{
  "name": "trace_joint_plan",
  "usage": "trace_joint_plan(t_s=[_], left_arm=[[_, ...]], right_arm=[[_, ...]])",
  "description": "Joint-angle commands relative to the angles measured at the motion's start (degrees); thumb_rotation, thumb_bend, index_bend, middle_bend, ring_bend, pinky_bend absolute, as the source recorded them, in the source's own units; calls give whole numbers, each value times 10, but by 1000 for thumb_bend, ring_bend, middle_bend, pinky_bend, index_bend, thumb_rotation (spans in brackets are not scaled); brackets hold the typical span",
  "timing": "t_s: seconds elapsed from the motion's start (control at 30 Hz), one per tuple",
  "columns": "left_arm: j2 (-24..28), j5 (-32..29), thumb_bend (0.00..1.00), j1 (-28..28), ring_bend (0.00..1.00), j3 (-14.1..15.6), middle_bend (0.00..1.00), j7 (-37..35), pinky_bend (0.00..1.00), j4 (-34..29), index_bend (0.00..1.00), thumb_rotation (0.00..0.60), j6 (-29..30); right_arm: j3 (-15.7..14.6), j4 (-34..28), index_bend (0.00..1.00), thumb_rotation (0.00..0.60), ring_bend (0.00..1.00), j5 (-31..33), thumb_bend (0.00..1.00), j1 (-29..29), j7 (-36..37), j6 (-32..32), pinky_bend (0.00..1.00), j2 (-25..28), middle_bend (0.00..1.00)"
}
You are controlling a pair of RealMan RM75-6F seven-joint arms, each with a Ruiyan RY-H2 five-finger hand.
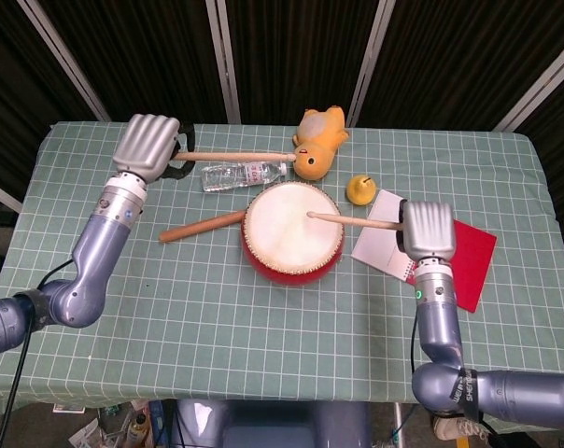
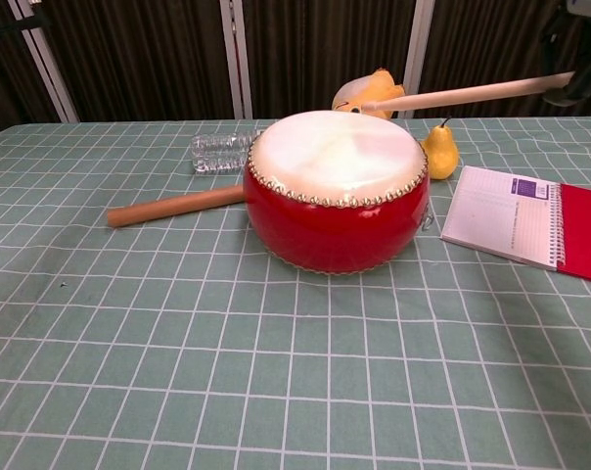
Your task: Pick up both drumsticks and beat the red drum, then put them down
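The red drum with a pale skin stands mid-table. My right hand grips a wooden drumstick whose tip hangs over the drum's right half, slanted down toward the skin. My left hand holds a second drumstick, level above the table behind the drum, its tip near the yellow plush toy. In the chest view only a dark bit of the right hand shows at the right edge; the left hand is out of that frame.
A thick wooden rod lies left of the drum. Behind it lie a clear water bottle, a yellow plush toy and a yellow pear. A red-covered notebook lies right.
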Motion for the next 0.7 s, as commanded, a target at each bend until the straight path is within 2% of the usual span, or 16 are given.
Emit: trace_joint_plan(t_s=[0.03, 0.27, 0.4, 0.57, 0.6, 0.7], left_arm=[[-27, -24, 566, -20, 1000, -4, 1000, 12, 1000, 8, 790, 600, 7], [-101, -63, 566, -64, 1000, 14, 1000, 57, 1000, 51, 790, 600, 8], [-140, -100, 566, -90, 1000, 41, 1000, 106, 1000, 81, 790, 600, -2], [-178, -164, 567, -116, 1000, 96, 1000, 189, 1000, 112, 791, 600, -23], [-183, -195, 567, -124, 1000, 118, 1000, 224, 1000, 117, 791, 600, -34], [-183, -280, 567, -153, 1000, 161, 1000, 309, 1000, 116, 792, 600, -44]], right_arm=[[-3, -23, 1000, 600, 1000, -14, 731, -20, 19, -17, 1000, 24, 1000], [-19, -39, 1000, 600, 1000, -49, 732, -54, 60, -44, 1000, 63, 1000], [-22, -30, 1000, 600, 1000, -59, 731, -69, 85, -68, 1000, 83, 1000], [-29, -14, 1000, 600, 1000, -65, 731, -84, 112, -97, 1000, 95, 1000], [-30, -10, 1000, 600, 1000, -66, 731, -87, 117, -102, 1000, 97, 1000], [-32, -4, 1000, 600, 1000, -68, 731, -92, 125, -111, 1000, 101, 1000]])
